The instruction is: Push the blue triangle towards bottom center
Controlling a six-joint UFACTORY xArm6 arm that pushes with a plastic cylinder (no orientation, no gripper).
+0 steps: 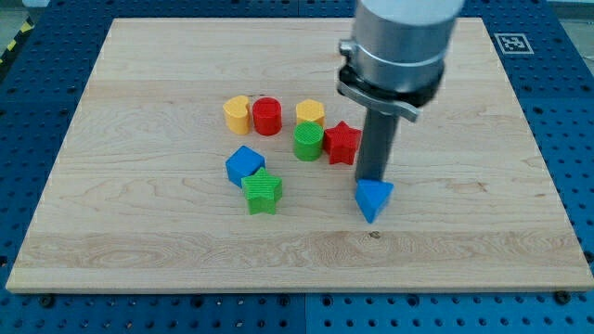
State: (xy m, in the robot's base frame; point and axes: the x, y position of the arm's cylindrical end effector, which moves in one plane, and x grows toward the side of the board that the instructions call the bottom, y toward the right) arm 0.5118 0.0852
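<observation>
1. Standing on the wooden board (139, 241), the dark rod comes down from the view's top, and my tip (373, 180) sits right at the upper edge of the blue triangle (373, 199), seemingly touching it.
2. There is nothing to open or close here and nothing held: the rod is a plain stick, only pressing against the triangle's upper side.
3. The blue triangle lies a little right of the board's middle, in the lower half, well apart from the bottom edge.
4. Just up and to the view's left of the tip are the red star (342, 142) and the green cylinder (308, 142), side by side and touching or nearly so.
5. A yellow block (310, 112), its shape hard to make out, sits just above the green cylinder.
6. Further left, the red cylinder (267, 116) and the yellow heart-like block (237, 115) stand close together.
7. Below them, the blue cube (244, 165) touches the green star (263, 191) at its lower right.
8. A blue pegboard table (575, 111) surrounds the board.
</observation>
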